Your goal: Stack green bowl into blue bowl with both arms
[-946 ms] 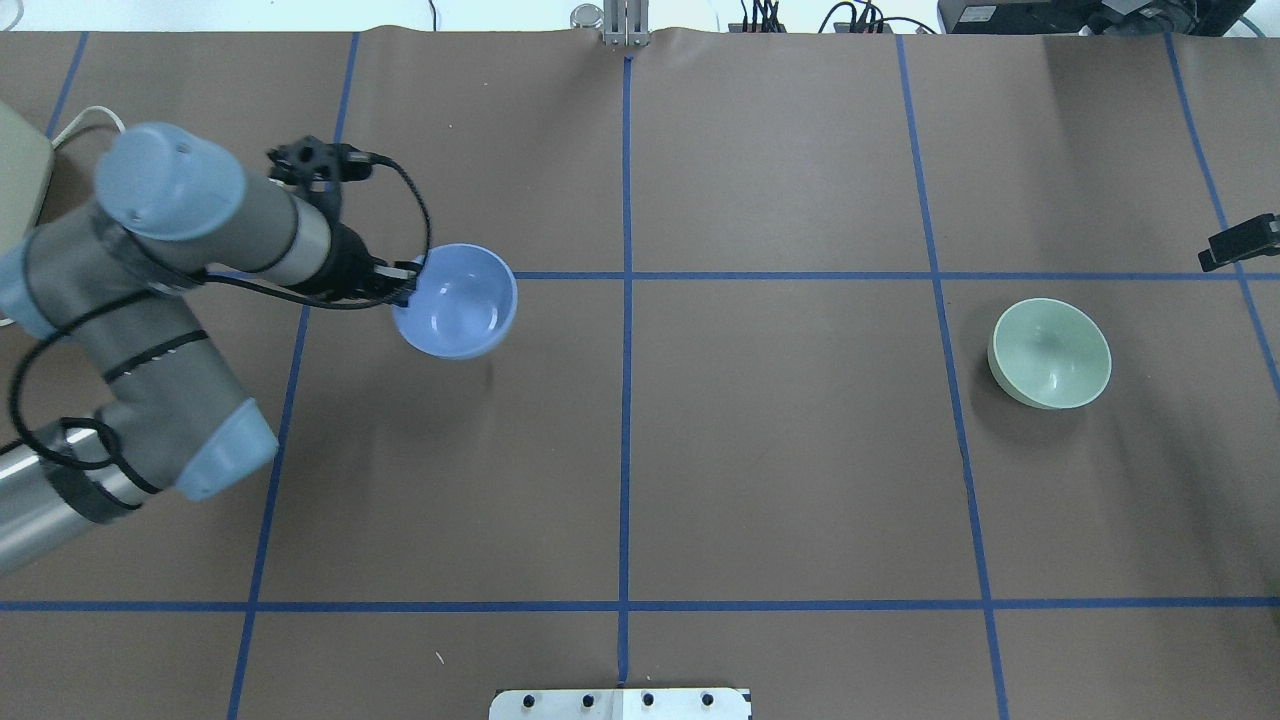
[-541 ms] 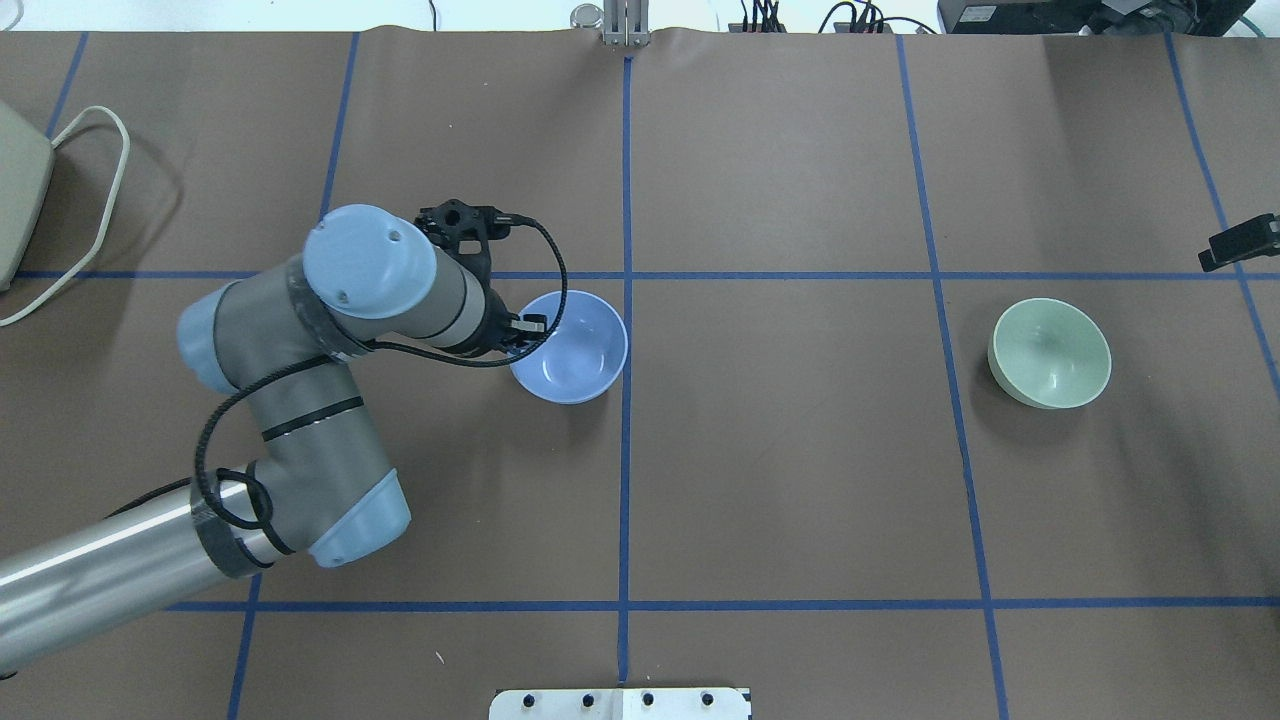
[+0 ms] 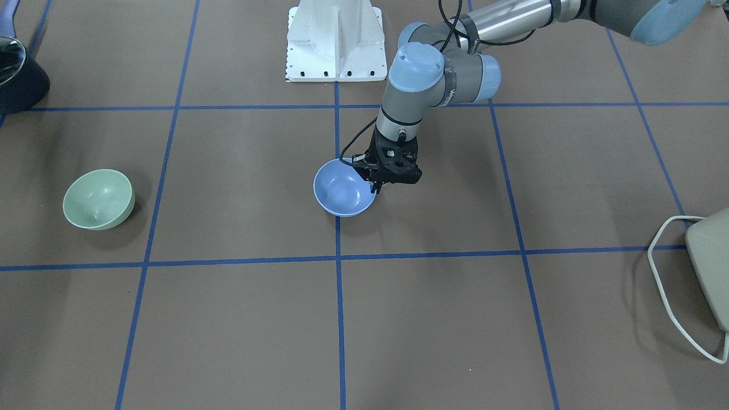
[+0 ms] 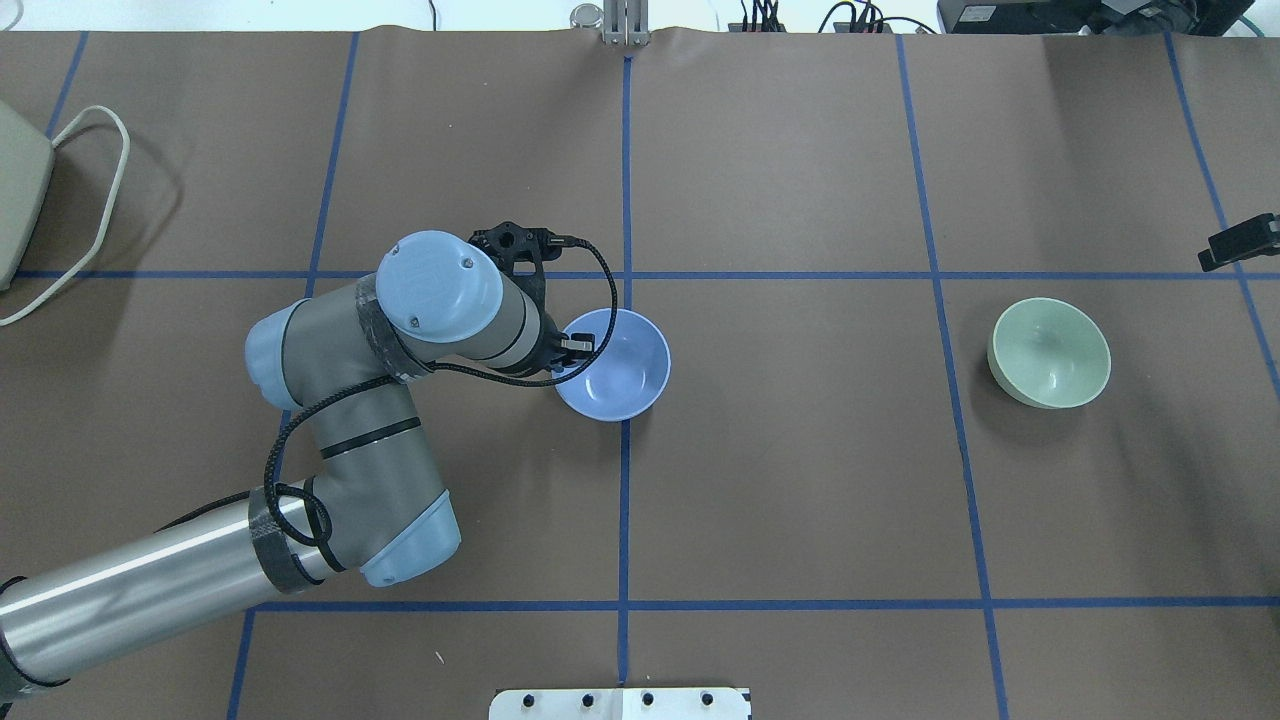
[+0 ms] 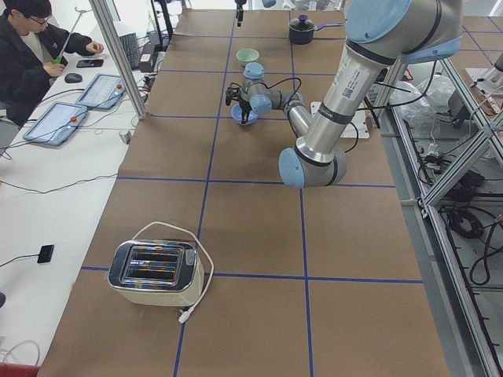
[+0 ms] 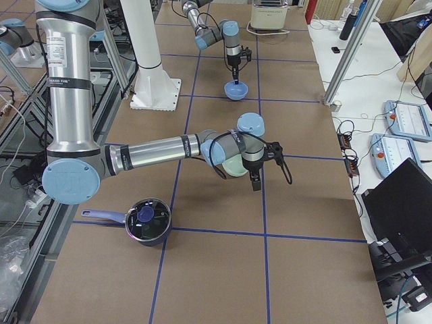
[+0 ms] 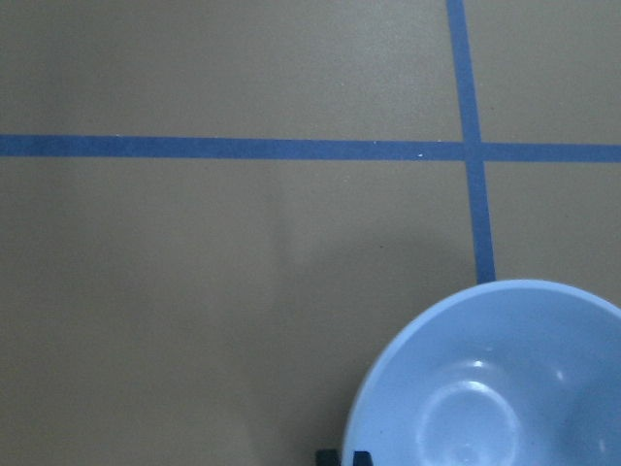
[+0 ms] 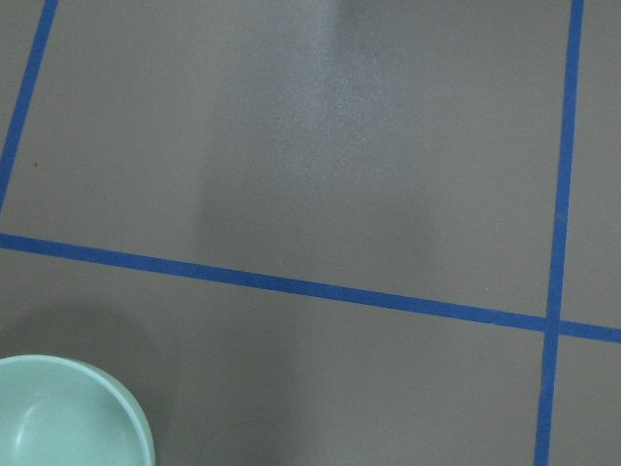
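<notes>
Brown paper covers the table (image 3: 228, 319) in front of you, ruled into large squares by blue tape lines (image 3: 338, 319). Near the middle you find the blue bowl (image 3: 342, 196), upright with its mouth up, lying across the central tape line between two cross lines. The left gripper (image 3: 376, 185) comes down onto it from a sharply bent wrist and is pinched on the rim at the side toward the robot's left. In the left wrist view, two black fingertips (image 7: 344, 456) show close together at the bottom edge, right at that rim. Whether the bowl rests on the paper or hangs just off it, you cannot tell from these views. Well apart, toward the robot's right, the green bowl (image 3: 98, 199) stands upright and alone in its square. The right gripper (image 6: 255, 177) points down beside it, on your side of the bowl. The right wrist camera catches only a curve of the green rim in its lower left corner, and those fingers are spread wide. At the table's end on the robot's left sits a cream toaster (image 5: 155, 272) with its cord looped beside it. At the opposite end is a dark lidded pot (image 6: 147, 220). The white base pedestal (image 3: 336, 40) stands at the far edge from you, and a person (image 5: 27, 47) sits at a side desk with tablets (image 5: 55, 122).
</notes>
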